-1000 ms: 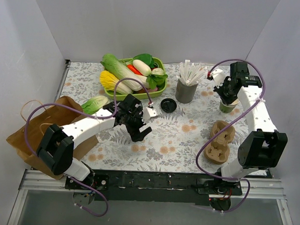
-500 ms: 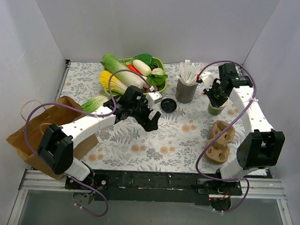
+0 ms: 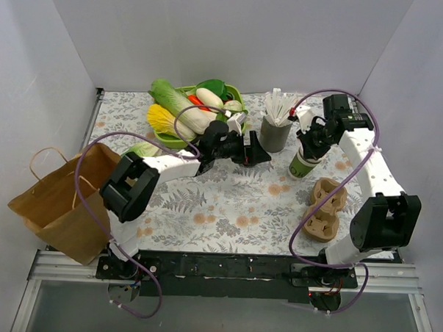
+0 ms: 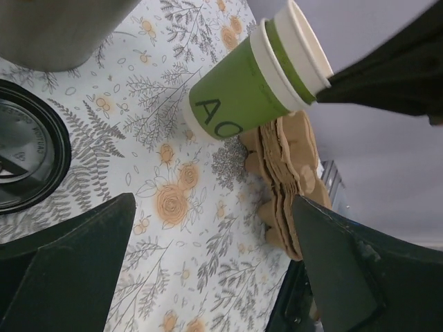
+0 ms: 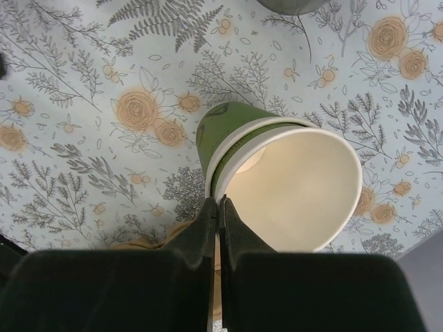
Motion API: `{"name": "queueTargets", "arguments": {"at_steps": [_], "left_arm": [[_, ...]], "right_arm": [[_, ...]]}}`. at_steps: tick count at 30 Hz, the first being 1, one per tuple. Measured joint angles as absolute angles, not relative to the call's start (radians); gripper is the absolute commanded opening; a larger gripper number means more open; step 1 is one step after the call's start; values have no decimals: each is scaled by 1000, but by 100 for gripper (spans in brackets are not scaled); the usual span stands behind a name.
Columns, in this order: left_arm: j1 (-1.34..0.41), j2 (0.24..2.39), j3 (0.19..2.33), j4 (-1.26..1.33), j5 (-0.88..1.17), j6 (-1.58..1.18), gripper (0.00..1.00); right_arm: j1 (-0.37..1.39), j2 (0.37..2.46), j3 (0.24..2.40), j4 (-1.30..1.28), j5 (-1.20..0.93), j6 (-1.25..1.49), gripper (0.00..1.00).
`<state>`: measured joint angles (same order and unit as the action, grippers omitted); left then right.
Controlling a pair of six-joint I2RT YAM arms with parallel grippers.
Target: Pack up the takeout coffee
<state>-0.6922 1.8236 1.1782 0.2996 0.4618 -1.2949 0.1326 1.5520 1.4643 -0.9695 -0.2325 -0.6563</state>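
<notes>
We catch two dark letters on the side of the green cup (image 4: pixel 243 97), and they read "AO", or possibly "AC". The black lid (image 4: pixel 24 162) carries raised lettering, too faint for us to read.

The left arm (image 3: pixel 170 162) is stretching low from its base at seven o'clock toward two o'clock. The left gripper (image 3: pixel 254 153) is lying almost level, with its fingers (image 4: pixel 76 270) spread wide. The right arm (image 3: pixel 374 167) is reaching from five o'clock toward twelve, its wrist folding back toward nine. The right gripper (image 3: pixel 308 146) is pointing down, pinching the rim of a green cup (image 5: pixel 232 128).
</notes>
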Motion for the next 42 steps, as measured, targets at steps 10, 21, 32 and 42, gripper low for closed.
{"name": "queueTargets", "arguments": {"at_steps": [10, 21, 32, 42], "left_arm": [[-748, 2054, 1305, 448, 465, -1565, 98], [-747, 2019, 1297, 410, 463, -1509, 97], [-694, 1647, 1046, 190, 543, -1042, 94], [-696, 1352, 908, -296, 435, -622, 91]], "right_arm": [[159, 1491, 1398, -969, -272, -659, 1], [215, 1477, 1687, -1076, -200, -670, 1], [440, 1341, 1522, -1092, -181, -739, 1], [670, 1422, 1307, -943, -118, -749, 1]]}}
